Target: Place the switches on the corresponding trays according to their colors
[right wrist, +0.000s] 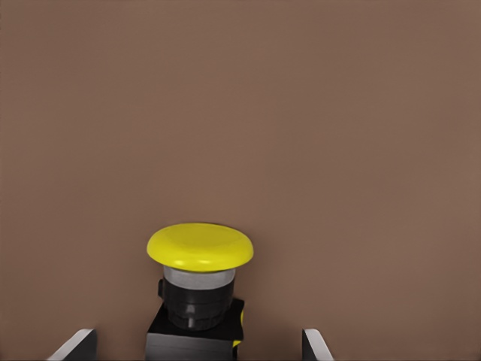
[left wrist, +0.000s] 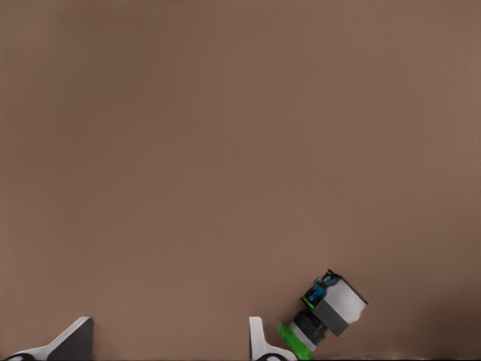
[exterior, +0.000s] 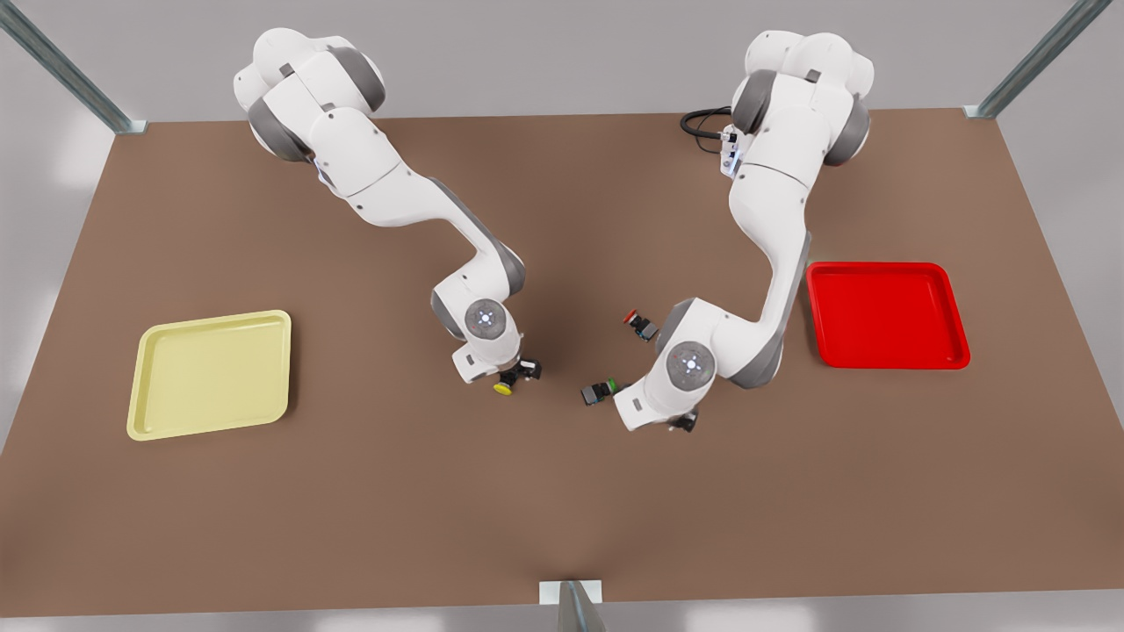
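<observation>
Yellow switch (right wrist: 199, 289) sits between right pincer's (right wrist: 199, 347) spread fingers; left pincer (left wrist: 169, 342) spread.

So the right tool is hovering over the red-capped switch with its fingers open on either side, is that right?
Not quite. The switch between the right tool's open fingers has a yellow cap, not a red one, as the right wrist view shows. The red switch lies apart on the table.

so three switches on the table (exterior: 562, 509): one yellow switch (exterior: 503, 388), one green switch (exterior: 599, 391), one red switch (exterior: 639, 323), all between two trays, one yellow tray (exterior: 211, 373), one red tray (exterior: 885, 314), plus two arms
</observation>
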`<move>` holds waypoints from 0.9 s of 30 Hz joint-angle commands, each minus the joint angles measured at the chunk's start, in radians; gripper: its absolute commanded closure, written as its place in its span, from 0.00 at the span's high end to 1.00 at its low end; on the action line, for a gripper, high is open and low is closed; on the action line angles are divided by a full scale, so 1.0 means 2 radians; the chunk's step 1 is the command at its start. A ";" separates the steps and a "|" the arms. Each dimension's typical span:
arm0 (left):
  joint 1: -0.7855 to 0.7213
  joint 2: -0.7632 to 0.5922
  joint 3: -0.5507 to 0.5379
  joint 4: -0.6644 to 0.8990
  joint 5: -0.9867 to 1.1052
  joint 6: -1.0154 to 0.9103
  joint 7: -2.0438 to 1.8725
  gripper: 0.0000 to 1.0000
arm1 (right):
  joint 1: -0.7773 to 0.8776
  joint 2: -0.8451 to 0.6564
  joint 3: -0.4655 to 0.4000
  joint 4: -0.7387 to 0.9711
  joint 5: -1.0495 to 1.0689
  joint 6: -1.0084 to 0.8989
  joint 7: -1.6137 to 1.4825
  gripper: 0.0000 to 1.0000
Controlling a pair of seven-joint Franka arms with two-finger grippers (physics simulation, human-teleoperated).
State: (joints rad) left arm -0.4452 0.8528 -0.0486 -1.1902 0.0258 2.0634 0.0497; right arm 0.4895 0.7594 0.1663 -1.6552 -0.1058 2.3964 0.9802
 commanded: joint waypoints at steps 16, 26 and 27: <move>0.051 0.004 -0.004 -0.078 -0.047 0.044 0.031 1.00 | 0.000 0.001 0.000 0.000 0.000 -0.005 -0.002 0.74; 0.054 -0.020 -0.016 -0.114 -0.047 0.067 0.038 1.00 | -0.001 0.002 0.000 0.000 0.000 -0.006 -0.002 0.60; 0.052 -0.023 -0.024 -0.114 -0.047 0.077 0.039 1.00 | -0.001 0.002 0.000 0.000 0.000 -0.006 -0.001 0.59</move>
State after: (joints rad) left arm -0.3410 0.8070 -0.1060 -1.4189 -0.0692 2.2261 0.1282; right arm 0.4878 0.7624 0.1672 -1.6552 -0.1053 2.3853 0.9774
